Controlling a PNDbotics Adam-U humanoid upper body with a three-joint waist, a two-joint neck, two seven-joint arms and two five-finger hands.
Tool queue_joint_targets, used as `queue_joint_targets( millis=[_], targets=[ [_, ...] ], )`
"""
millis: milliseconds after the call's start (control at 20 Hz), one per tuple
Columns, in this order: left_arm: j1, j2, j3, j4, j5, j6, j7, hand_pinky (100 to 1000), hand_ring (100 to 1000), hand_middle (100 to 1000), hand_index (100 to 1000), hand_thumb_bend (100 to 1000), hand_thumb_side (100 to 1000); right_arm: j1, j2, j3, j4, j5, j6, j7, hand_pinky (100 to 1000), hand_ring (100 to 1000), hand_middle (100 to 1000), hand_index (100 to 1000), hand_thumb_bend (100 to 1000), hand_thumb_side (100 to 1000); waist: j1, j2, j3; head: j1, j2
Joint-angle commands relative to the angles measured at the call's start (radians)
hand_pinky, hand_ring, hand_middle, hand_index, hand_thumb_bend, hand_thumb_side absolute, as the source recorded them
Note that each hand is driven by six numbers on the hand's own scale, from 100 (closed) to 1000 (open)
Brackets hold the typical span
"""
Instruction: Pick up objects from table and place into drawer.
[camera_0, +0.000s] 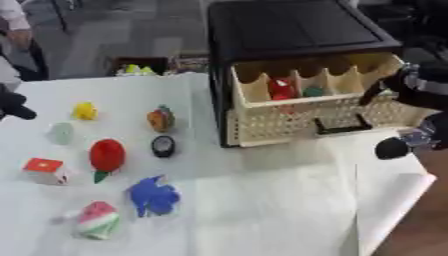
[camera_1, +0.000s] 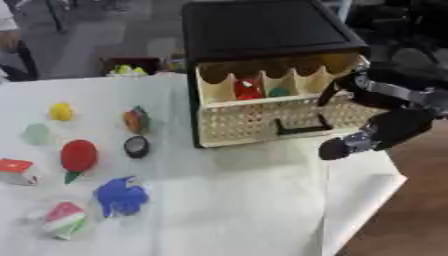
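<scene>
A black cabinet (camera_0: 297, 25) stands at the back right with its cream lattice drawer (camera_0: 297, 122) pulled out. A red thing (camera_0: 281, 89) and a small green thing (camera_0: 313, 92) lie in its compartments. On the white table (camera_0: 262, 210) lie a yellow toy (camera_0: 85, 111), a pale green piece (camera_0: 61, 133), an orange-and-green toy (camera_0: 161, 119), a black round thing (camera_0: 163, 146), a red fruit with a green tip (camera_0: 107, 155), a red-and-white cube (camera_0: 45, 171), a blue toy (camera_0: 154, 196) and a pink-and-green slice (camera_0: 98, 220). My right hand (camera_1: 343, 87) is at the drawer's right end, holding nothing. My left hand (camera_0: 13, 107) shows at the left edge.
The rest of my right arm (camera_1: 394, 127) hangs over the table's right edge beside the drawer. A dark box (camera_0: 140, 65) with small things stands beyond the table's far edge. White paper (camera_0: 394, 200) overhangs the right edge. A person stands at the far left.
</scene>
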Motion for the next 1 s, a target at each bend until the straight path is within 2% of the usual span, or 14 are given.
queue_joint_targets(
  millis=[50,350,600,750,850,1000],
  targets=[
    [-0.009,0.018,0.01,-0.018,-0.003,0.0,0.006,546,626,618,777,100,873,-0.007,-0.017,-0.037,-0.023,-0.005,0.008,-0.031,100,100,100,852,906,1000,-0.003,-0.016,-0.004,0.003,0.003],
    [-0.008,0.018,0.011,-0.018,-0.005,0.0,0.007,546,626,618,777,100,873,-0.013,-0.005,-0.06,-0.036,-0.007,0.028,-0.082,100,100,100,847,889,1000,-0.002,-0.016,-0.006,0.005,0.005],
    [-0.007,0.018,0.012,-0.018,-0.006,-0.002,0.008,546,626,618,777,100,872,-0.028,0.009,-0.078,-0.042,-0.012,0.046,-0.128,100,100,100,836,823,1000,-0.001,-0.017,-0.006,0.01,0.007],
    [-0.007,0.02,0.012,-0.018,-0.005,-0.005,0.01,546,626,618,777,100,870,-0.043,0.025,-0.09,-0.042,-0.028,0.064,-0.185,100,100,100,828,721,1000,0.001,-0.017,-0.004,0.015,0.011],
    [-0.008,0.022,0.013,-0.018,-0.004,-0.009,0.011,546,627,618,777,100,867,-0.053,0.037,-0.096,-0.042,-0.046,0.083,-0.237,100,100,100,823,581,1000,0.003,-0.016,-0.002,0.022,0.014],
    [-0.011,0.027,0.012,-0.018,-0.003,-0.017,0.014,546,627,619,778,100,862,-0.074,0.059,-0.098,-0.042,-0.088,0.123,-0.342,100,100,100,818,309,1000,0.007,-0.015,0.003,0.036,0.018]
  ],
)
